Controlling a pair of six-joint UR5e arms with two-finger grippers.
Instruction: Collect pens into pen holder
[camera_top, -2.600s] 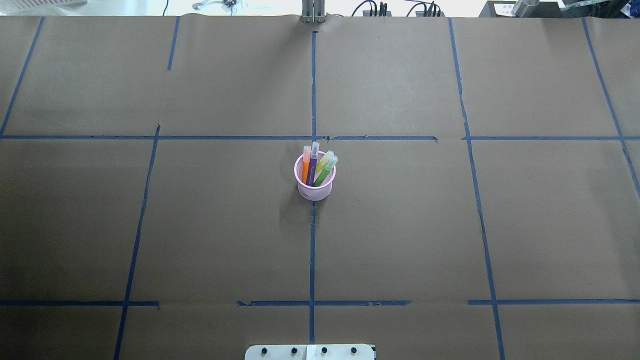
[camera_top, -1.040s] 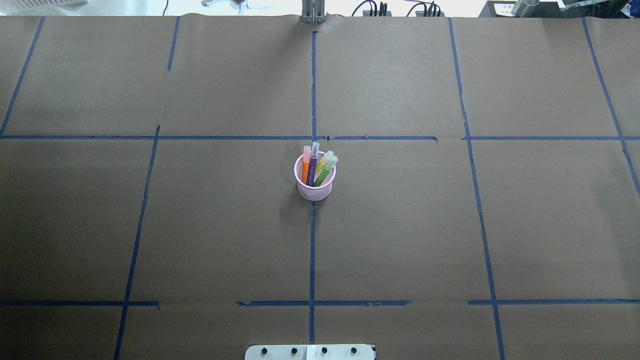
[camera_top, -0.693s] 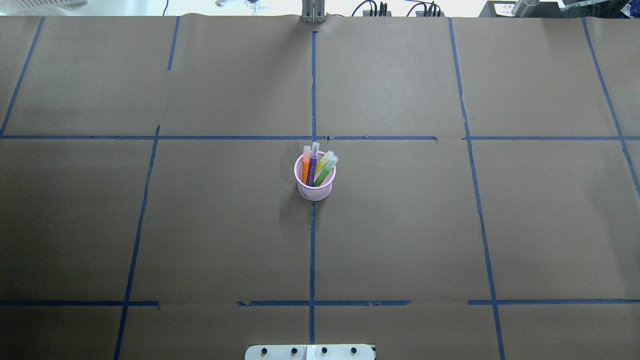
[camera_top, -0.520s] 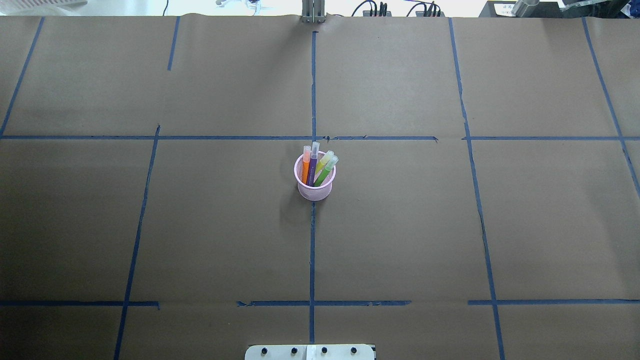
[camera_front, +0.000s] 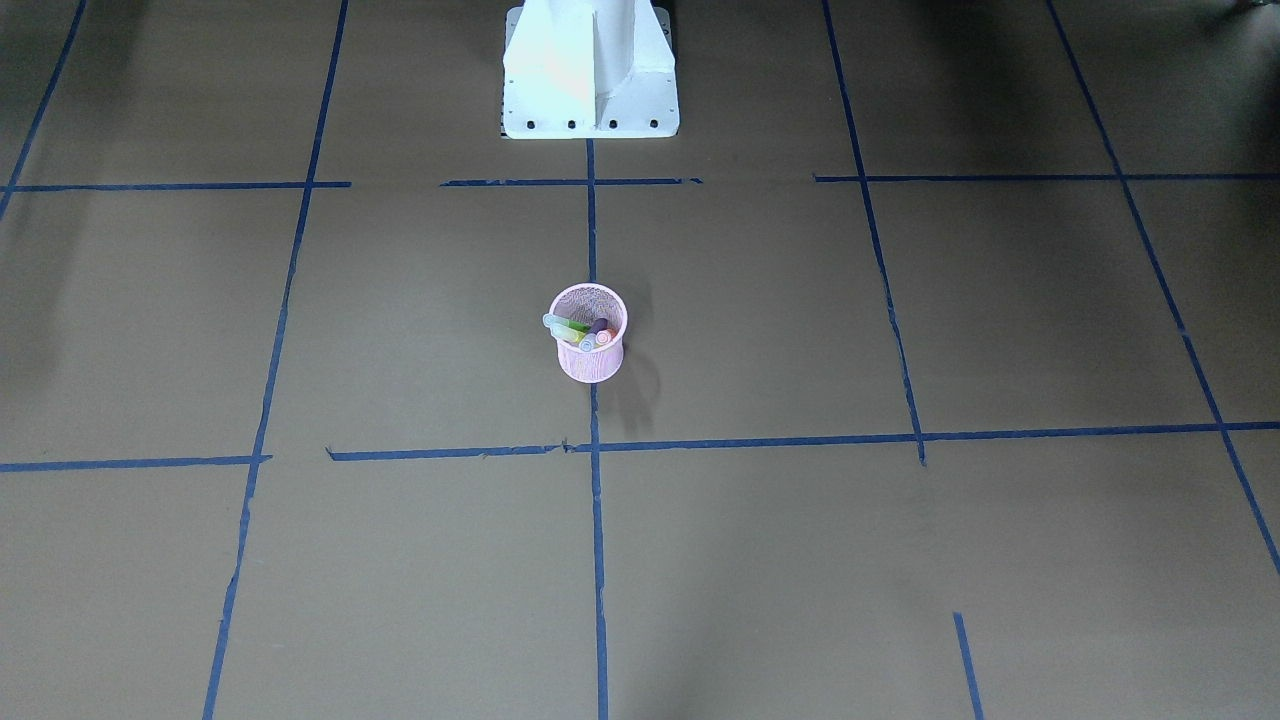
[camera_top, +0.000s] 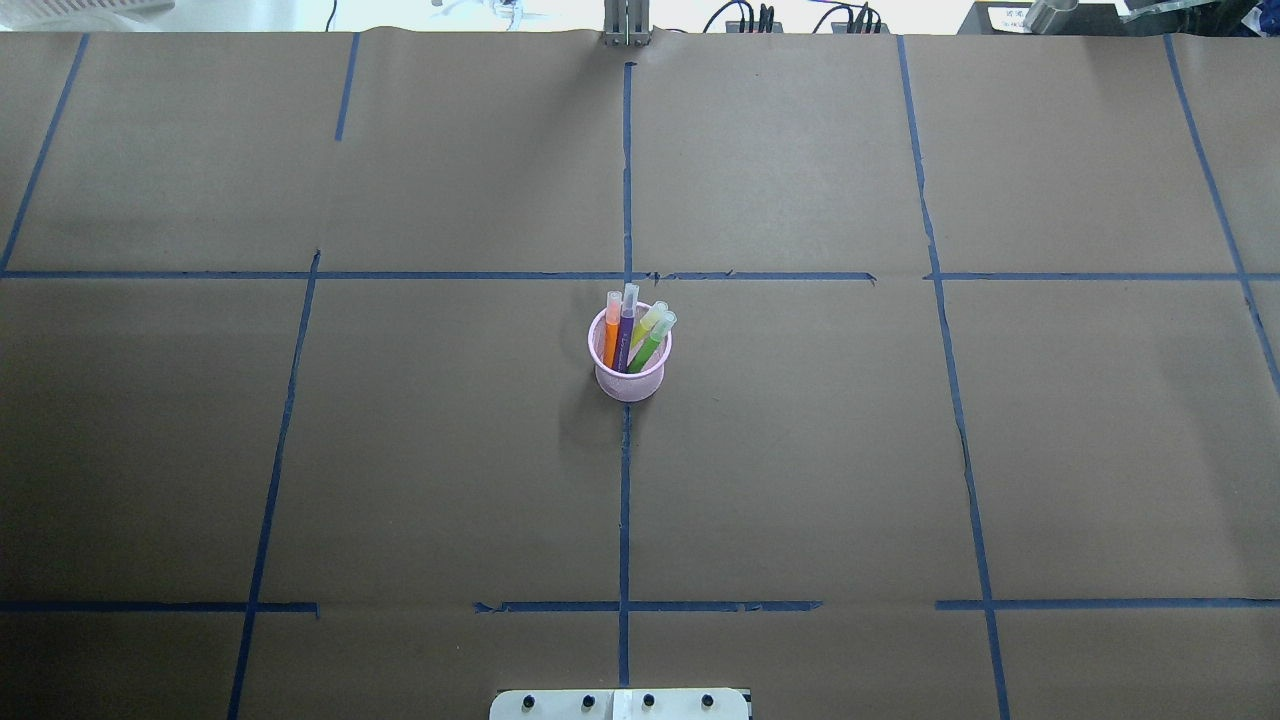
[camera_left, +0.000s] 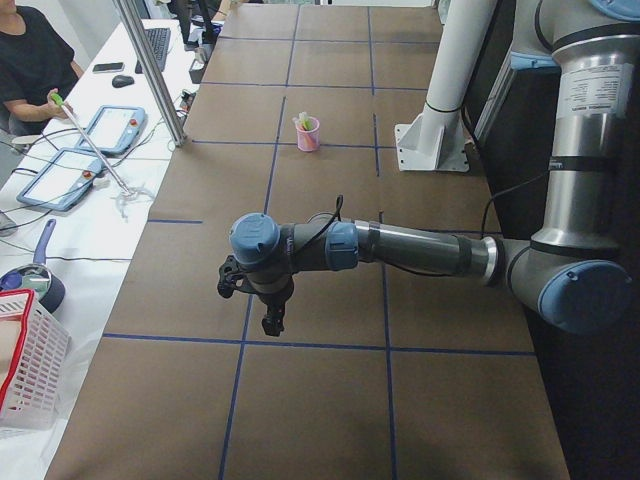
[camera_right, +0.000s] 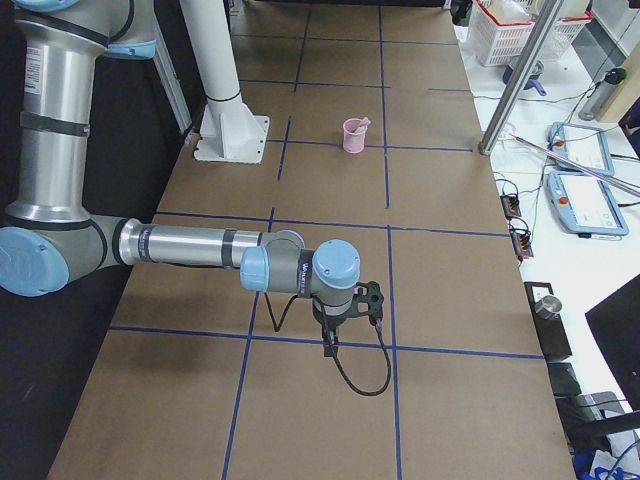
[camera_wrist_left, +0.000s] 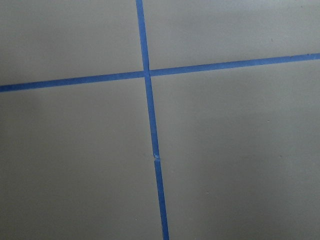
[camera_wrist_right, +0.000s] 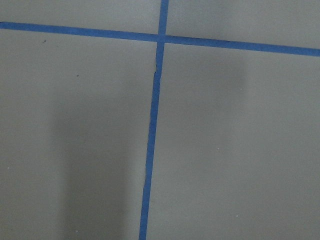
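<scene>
Pen holder: one pink mesh pen holder (camera_top: 630, 385) stands upright at the middle of the table (camera_top: 800, 450), on the central line of the blue tape lines (camera_top: 624, 500).
Pens, count: four, all standing inside the holder with pale caps up and leaning on its rim.
Pens, colours: one orange pen (camera_top: 611, 345) and one purple pen (camera_top: 625, 340) side by side on the robot's left of the cup; one green pen (camera_top: 650, 348) on the right, with what looks like a yellow-green pen (camera_top: 649, 320) just beside it, though at this size the two are hard to separate.
Pens outside the holder: none seen on the brown paper in any view.
Left gripper: the left gripper (camera_left: 272, 322) points down over a tape line at the table's left end, well apart from the holder; it shows only in the side view, so whether its fingers are apart or together cannot be told.
Right gripper: the right gripper (camera_right: 330, 347) hangs likewise over a tape crossing at the right end; its state cannot be told either.
Wrist cameras: each shows only paper and one tape crossing.
Pedestal: one white pedestal (camera_front: 590, 70) behind the holder.
Bystander: one person (camera_left: 30, 60) at the side bench.
</scene>
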